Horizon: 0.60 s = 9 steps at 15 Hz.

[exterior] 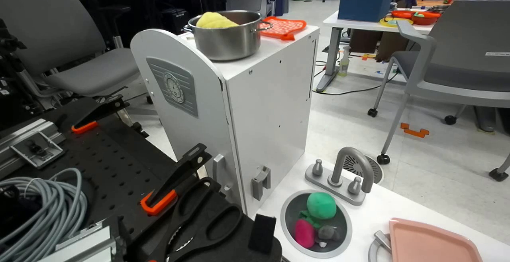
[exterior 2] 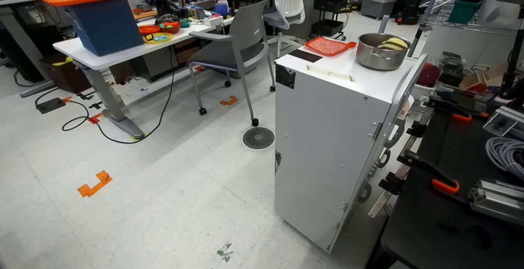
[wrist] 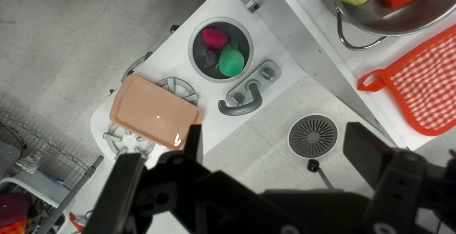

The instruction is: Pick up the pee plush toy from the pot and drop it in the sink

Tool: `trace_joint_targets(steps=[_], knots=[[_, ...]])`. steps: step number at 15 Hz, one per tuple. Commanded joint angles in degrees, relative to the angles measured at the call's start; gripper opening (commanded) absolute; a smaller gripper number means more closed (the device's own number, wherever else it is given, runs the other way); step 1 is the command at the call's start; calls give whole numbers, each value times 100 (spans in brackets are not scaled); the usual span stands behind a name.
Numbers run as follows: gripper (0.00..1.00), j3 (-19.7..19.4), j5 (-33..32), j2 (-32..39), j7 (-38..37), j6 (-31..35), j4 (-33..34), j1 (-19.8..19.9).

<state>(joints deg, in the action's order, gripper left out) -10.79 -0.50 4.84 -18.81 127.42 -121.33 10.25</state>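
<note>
1. Jaws in matte black from where I'm standing, angular and many-jointed.
2. A blocky pad [wrist: 365,155] on them is charcoal, with a faint reddish-brown tint along one face.
3. A long flat plate [wrist: 121,191] shows a duller, paler grey.
4. Round screw heads [wrist: 385,228], some ringed lighter, dot the dark links [wrist: 228,196].
5. Blurred edges hide the finer markings.

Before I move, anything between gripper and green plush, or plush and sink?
In the wrist view, the faucet, beside the sink, lies between gripper and green plush, which is already in the sink.
</note>
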Motion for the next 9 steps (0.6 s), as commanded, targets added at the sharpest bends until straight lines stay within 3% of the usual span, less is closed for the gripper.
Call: trace_joint_targets(steps=[1, 9], knots=[[100, 14, 38, -78, 51, -6, -20, -35], [100, 156, -132, -303, 265, 15, -176, -190]])
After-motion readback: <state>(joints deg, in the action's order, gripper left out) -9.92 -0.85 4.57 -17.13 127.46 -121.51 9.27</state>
